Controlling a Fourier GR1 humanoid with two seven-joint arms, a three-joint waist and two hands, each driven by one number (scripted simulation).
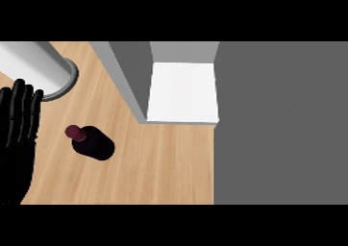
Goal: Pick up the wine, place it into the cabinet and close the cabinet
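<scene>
Just left of the cabinet (182,91), one wine bottle (93,144) is standing on the wooden counter (163,168); its body is showing dark, almost black, and rounded, with a deep red cap (75,132) topping the short neck; seen steeply from above, the bottle is presenting its long axis nearly end-on, the capped end showing toward the view's upper left; it is sitting apart from everything around it, touching only the wood. The single cabinet is showing a white inside between grey walls; a broad grey panel (283,120) is filling the right side of the view; one pale cylinder (31,65) with a grey base ring is standing at the upper left. One hand is showing: the left hand (14,129), black, is resting at the left edge, fingers straight, pressed side by side and pointing up, holding nothing, near the bottle but clear of it.
</scene>
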